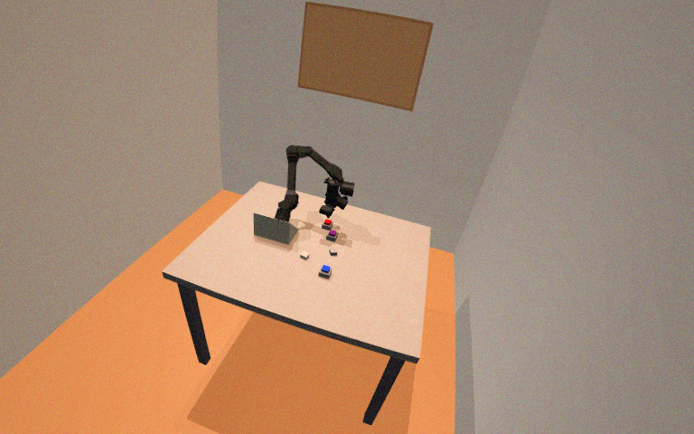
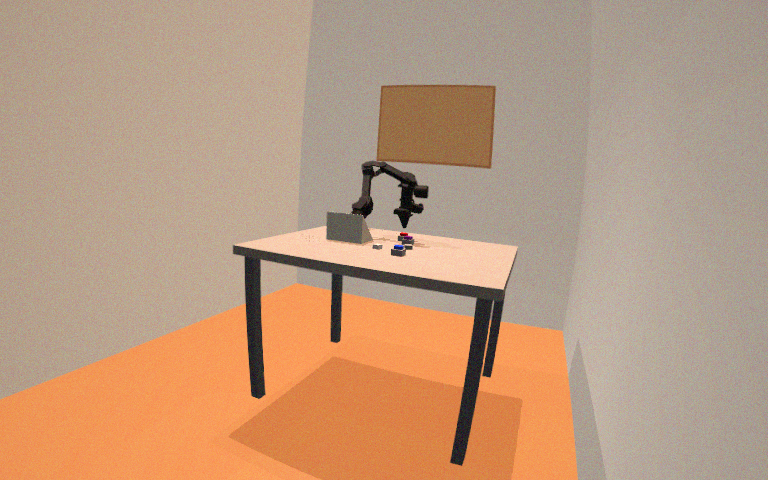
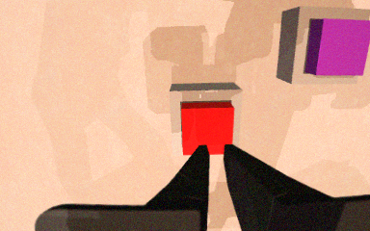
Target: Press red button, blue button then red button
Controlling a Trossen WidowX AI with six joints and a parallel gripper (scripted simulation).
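Note:
The red button (image 1: 327, 222) (image 2: 403, 234) (image 3: 207, 126) stands on its grey base, its cap raised. My gripper (image 1: 328, 215) (image 2: 404, 226) (image 3: 215, 152) is shut and empty, pointing down a little above the red button. In the wrist view its fingertips overlap the near edge of the red cap, with a thin gap between them. The blue button (image 1: 325, 268) (image 2: 398, 247) stands nearer the table's front edge, its cap raised; it is out of the wrist view.
A purple button (image 1: 332, 233) (image 2: 407, 238) (image 3: 341, 47) stands close beside the red one. Two small blocks, one whitish (image 1: 304, 255) (image 2: 377, 246) and one greyish (image 1: 332, 251) (image 2: 408, 247), lie between the purple and blue buttons. A grey wedge-shaped panel (image 1: 274, 229) (image 2: 344, 227) stands by the arm's base.

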